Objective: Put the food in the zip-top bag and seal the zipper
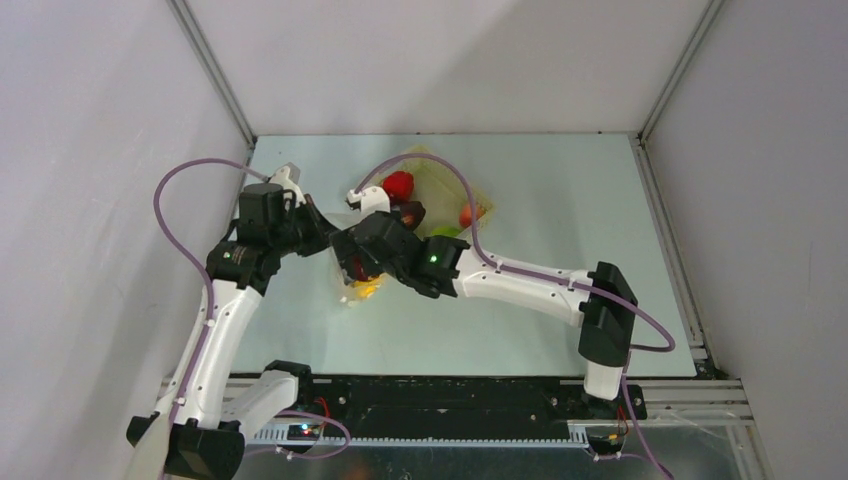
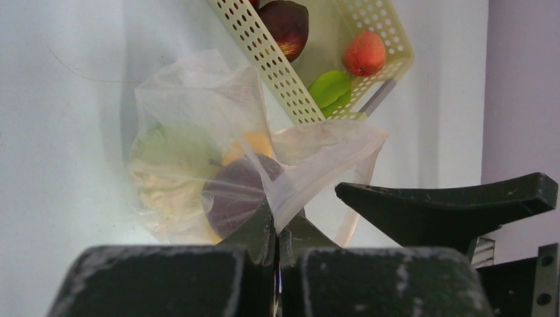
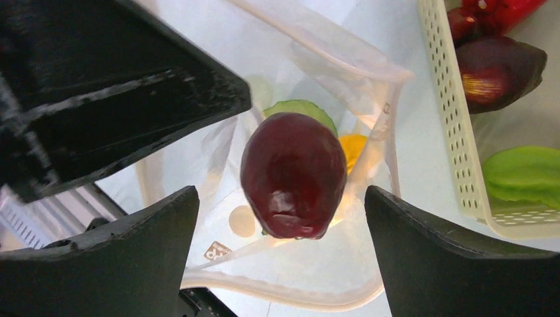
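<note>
The zip-top bag (image 2: 198, 125) lies next to the basket, its mouth held open. My left gripper (image 2: 277, 223) is shut on the bag's mouth edge. My right gripper (image 3: 280, 198) is open above the mouth, and a dark purple piece (image 3: 294, 175) sits between its fingers without touching them, down in the bag. Green (image 3: 300, 107) and yellow (image 3: 353, 146) pieces lie under it. The zipper strip (image 3: 284, 294) runs round the open mouth. In the top view the two grippers (image 1: 325, 235) (image 1: 360, 270) meet over the bag (image 1: 362, 292).
The pale yellow latticed basket (image 2: 277, 72) holds a dark purple piece (image 2: 285, 26), an orange-red piece (image 2: 365, 53) and a green piece (image 2: 330, 89). A red piece (image 1: 398, 185) shows in it from above. The right gripper's finger (image 2: 449, 205) is close beside my left gripper.
</note>
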